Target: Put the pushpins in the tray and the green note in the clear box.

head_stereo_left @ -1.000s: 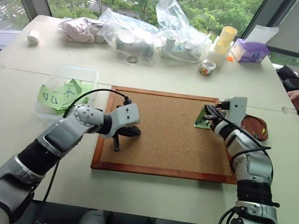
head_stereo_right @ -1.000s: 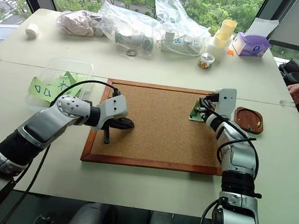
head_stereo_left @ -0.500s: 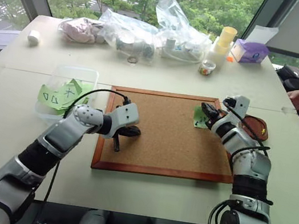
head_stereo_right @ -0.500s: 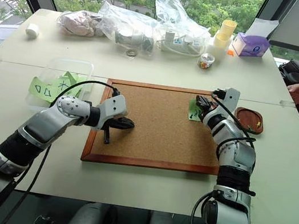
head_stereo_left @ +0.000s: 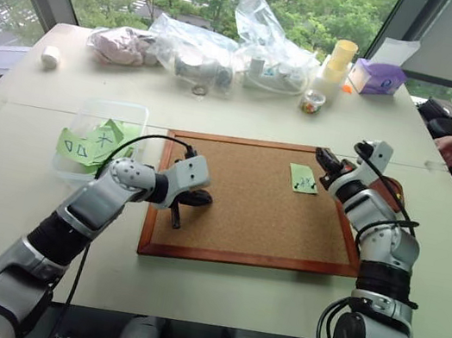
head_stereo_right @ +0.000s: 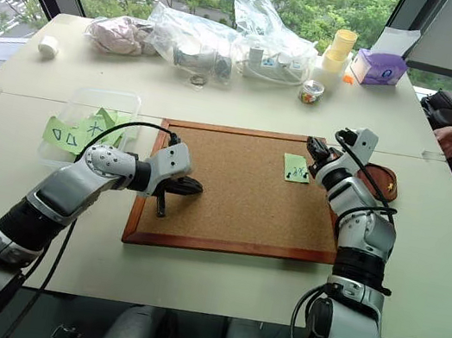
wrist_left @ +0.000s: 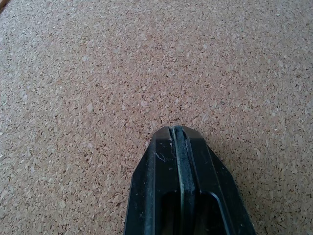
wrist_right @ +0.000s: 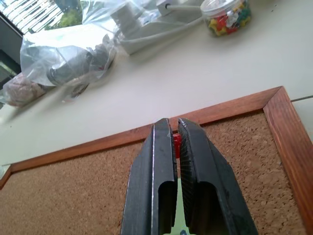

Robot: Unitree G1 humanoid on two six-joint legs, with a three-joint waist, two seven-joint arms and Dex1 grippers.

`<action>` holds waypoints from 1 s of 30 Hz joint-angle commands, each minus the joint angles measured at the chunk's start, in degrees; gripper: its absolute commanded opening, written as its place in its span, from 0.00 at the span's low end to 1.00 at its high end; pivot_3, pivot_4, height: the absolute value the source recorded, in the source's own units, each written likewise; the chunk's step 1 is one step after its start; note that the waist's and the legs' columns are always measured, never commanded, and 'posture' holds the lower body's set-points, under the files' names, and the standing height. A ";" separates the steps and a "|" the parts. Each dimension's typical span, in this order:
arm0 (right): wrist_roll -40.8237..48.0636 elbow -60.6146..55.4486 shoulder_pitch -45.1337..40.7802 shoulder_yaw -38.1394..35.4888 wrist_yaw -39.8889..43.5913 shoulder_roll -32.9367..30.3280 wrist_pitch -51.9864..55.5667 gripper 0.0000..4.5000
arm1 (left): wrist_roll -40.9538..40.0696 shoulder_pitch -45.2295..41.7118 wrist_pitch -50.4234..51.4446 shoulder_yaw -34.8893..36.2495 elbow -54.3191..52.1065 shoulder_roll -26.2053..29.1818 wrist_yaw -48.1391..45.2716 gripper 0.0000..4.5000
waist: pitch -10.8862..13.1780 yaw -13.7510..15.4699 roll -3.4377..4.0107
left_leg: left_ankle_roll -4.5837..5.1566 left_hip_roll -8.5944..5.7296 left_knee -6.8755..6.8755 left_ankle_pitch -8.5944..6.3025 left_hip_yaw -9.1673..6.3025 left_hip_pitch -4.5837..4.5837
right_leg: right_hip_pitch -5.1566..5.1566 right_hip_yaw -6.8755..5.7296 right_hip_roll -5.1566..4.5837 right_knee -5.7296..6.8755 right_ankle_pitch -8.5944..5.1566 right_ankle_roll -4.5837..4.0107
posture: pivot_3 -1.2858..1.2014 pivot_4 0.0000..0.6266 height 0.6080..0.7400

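- Pushpin [wrist_right: 177, 145], red, sits pinched between the closed right fingers [head_stereo_left: 329, 163]; the tray [head_stereo_left: 397, 199] lies just at their 4 o'clock.
- Left fingers [wrist_left: 179, 142] are closed, empty, on the corkboard [head_stereo_left: 244, 216].

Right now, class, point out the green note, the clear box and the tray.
green note [head_stereo_left: 303, 178]: left eye view, middle of the slip.
clear box [head_stereo_left: 116, 109]: left eye view, bare far part.
tray [head_stereo_right: 386, 174]: right eye view, far rim.

Pale table [head_stereo_left: 13, 184], corkboard [head_stereo_left: 244, 216], clear box [head_stereo_left: 85, 122], tray [head_stereo_left: 392, 196], plastic bags [head_stereo_left: 230, 47]
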 commanded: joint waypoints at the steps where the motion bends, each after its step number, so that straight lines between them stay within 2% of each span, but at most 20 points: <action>1: 0.33 -1.11 -0.85 -0.27 0.09 -0.66 -0.75 0.02 | 1.82 1.63 1.63 -1.97 2.09 0.28 -0.72 0.00 | 0.00 0.04 0.00 | 0.00 0.00 0.00 0.00 0.00 0.00 | 0.00 0.00 0.00 0.00 0.00 0.00 | 0.52 0.24 0.96; 5: -1.40 -2.59 0.27 -0.03 -0.48 -1.53 -2.89 0.02 | 1.89 1.72 1.56 -1.92 2.01 0.38 -0.78 0.00 | 0.00 0.04 0.00 | 0.00 -0.01 0.00 0.00 0.00 -0.01 | 0.00 0.00 -0.02 0.00 0.00 0.00 | 0.52 0.24 0.96; 9: -12.97 -7.95 6.00 0.20 -6.66 -10.51 -9.74 0.02 | 1.86 2.13 1.61 -1.08 1.17 1.26 -0.66 0.00 | 0.02 0.48 0.04 | 0.00 -0.03 -0.01 0.00 -0.03 -0.07 | -0.02 -0.01 -0.05 -0.03 0.00 0.00 | 0.52 0.24 0.96; 11: -14.70 -9.19 8.22 -0.27 -8.97 -12.50 -9.35 0.02 | 2.20 2.06 1.04 -0.96 1.10 1.79 -0.83 0.00 | 0.02 0.37 0.03 | 0.02 -0.09 -0.02 -0.01 -0.02 -0.13 | -0.08 -0.01 -0.14 -0.07 0.00 0.00 | 0.52 0.24 0.96; 14: -15.41 -9.57 10.10 -1.65 -11.10 -13.74 -7.54 0.02 | 3.15 1.66 -0.51 -1.05 1.75 2.93 -1.58 0.00 | -0.02 -0.38 0.10 | 0.01 -0.04 -0.03 0.00 0.06 0.03 | -0.01 0.06 -0.04 -0.06 0.00 0.00 | 0.52 0.24 0.96; 17: -15.35 -7.77 10.39 -2.49 -11.50 -14.10 -6.24 0.02 | 3.89 0.90 -2.01 -0.98 3.41 3.28 -2.33 0.00 | -0.02 -0.45 0.10 | -0.13 -0.03 -0.21 0.07 0.09 0.61 | 0.43 0.14 0.09 -0.03 -0.03 -0.07 | 0.52 0.24 0.96; 27: -13.46 3.65 5.16 -1.31 -7.69 -12.57 -5.22 0.02 | 4.44 0.07 -3.51 -1.19 5.44 1.74 -3.03 0.00 | -0.02 -0.07 0.10 | -0.16 0.01 -0.28 0.09 0.08 0.63 | 0.43 0.19 0.12 -0.03 -0.03 -0.10 | 0.52 0.24 0.96; 30: -14.16 6.93 4.04 -1.20 -7.56 -12.71 -7.20 0.21 | 4.43 0.22 -3.11 -1.04 5.00 1.47 -2.89 0.00 | -0.02 0.00 0.10 | -0.16 0.00 -0.28 0.09 0.08 0.62 | 0.43 0.19 0.09 -0.03 -0.03 -0.10 | 0.52 0.24 0.96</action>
